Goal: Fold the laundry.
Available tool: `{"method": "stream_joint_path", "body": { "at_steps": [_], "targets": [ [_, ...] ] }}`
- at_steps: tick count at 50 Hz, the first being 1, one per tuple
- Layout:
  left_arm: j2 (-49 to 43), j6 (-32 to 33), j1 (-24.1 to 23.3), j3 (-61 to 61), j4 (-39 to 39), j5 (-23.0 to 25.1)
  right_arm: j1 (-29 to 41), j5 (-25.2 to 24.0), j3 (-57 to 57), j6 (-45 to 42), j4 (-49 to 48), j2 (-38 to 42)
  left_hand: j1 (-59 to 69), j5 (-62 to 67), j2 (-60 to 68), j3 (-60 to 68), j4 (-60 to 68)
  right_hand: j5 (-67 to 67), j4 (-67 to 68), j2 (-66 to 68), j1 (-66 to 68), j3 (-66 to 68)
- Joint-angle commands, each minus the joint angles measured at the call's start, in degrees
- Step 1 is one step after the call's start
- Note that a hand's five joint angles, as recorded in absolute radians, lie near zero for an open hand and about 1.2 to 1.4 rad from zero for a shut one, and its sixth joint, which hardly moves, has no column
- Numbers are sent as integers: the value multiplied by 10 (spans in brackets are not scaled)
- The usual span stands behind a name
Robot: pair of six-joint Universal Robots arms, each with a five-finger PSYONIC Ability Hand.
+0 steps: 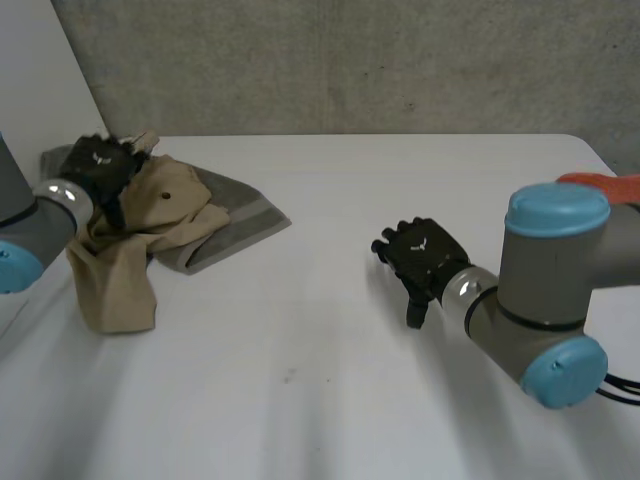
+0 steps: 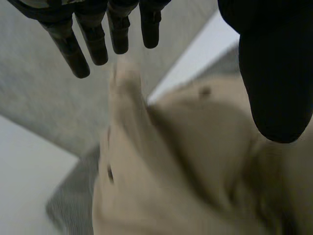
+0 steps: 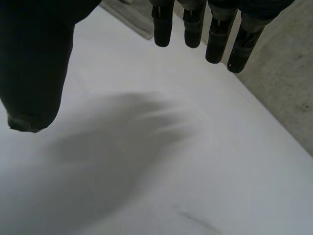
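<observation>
While the crumpled tan garment (image 1: 130,235) is lying at upper left, the left robot hand (image 1: 100,165) is being held over it, fingers (image 2: 100,46) apart, likely for grasping, the right robot hand (image 1: 420,255) likewise apart over bare surface (image 1: 300,400).

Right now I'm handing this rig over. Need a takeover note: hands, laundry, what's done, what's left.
Left robot hand: open, fingers straight, over the tan garment at the table's far left corner; nothing pinched.
Right robot hand: open, over bare table, well apart from the laundry.
Laundry: the tan garment is crumpled and lies partly on a grey cloth, which is also rumpled.
Done: nothing folded yet.
Left: separate the two pieces, flatten each and fold it.
</observation>
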Motion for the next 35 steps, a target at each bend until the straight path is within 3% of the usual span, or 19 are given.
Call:
{"method": "stream_joint_path", "body": {
  "at_steps": [1, 5, 9, 10, 11, 18, 24, 29, 35],
  "targets": [
    [-70, 50, 25, 19, 9, -1, -9, -1, 47, 0, -25, -20, 29, 9, 20, 16, 19, -31, -33, -25, -8, -23],
    [-100, 58, 25, 33, 33, -15, -10, -1, 57, 0, -29, -21, 143, 123, 134, 130, 133, -31, -33, -25, -8, -23],
    [-108, 56, 23, 38, 59, -32, -10, -1, 65, 0, -29, -29, 425, 405, 416, 412, 415, -31, -33, -25, -8, -23],
    [-108, 54, 18, 38, 76, -37, -10, -1, 66, 0, -29, -32, 599, 579, 590, 586, 589, -31, -33, -25, -8, -23],
    [-107, 53, 16, 38, 88, -39, -10, 0, 69, 0, -29, -35, 692, 672, 683, 679, 682, -31, -33, -25, -8, -23],
    [-77, 51, -33, 23, 173, -91, -13, 7, 80, 1, -30, -67, 693, 673, 684, 680, 683, -31, -33, -25, -8, -23],
    [53, 0, -113, -56, 202, -111, -54, 13, 72, 6, -27, -102, 693, 673, 684, 680, 683, -31, -33, -25, -8, -23],
    [164, -102, -236, -141, 212, -106, -78, 21, 62, 8, -27, -130, 693, 673, 684, 680, 683, -31, -33, -25, -8, -23],
    [184, -157, -359, -208, 212, -74, -99, 25, 59, 10, -27, -164, 693, 673, 684, 680, 683, -31, -33, -25, -8, -23]
  ]
}}
